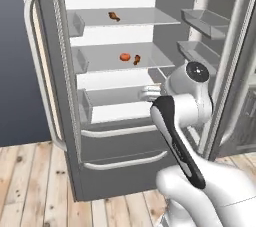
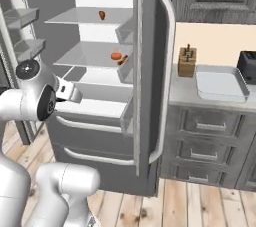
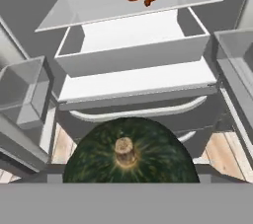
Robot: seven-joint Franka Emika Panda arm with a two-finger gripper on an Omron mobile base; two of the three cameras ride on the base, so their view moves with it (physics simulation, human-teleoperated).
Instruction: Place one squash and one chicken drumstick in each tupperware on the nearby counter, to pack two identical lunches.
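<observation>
left base: sat behind arm, faced forward-down into open fridge (image 1: 120, 71) | right base: same fridge from the other side, plus counter (image 2: 210, 98) at right | shared: the 2 upper shelves (image 1: 125, 17), drawer fronts | hand: looked along gripper toward the shelves, dark green squash (image 3: 131, 151) very close at bottom
</observation>
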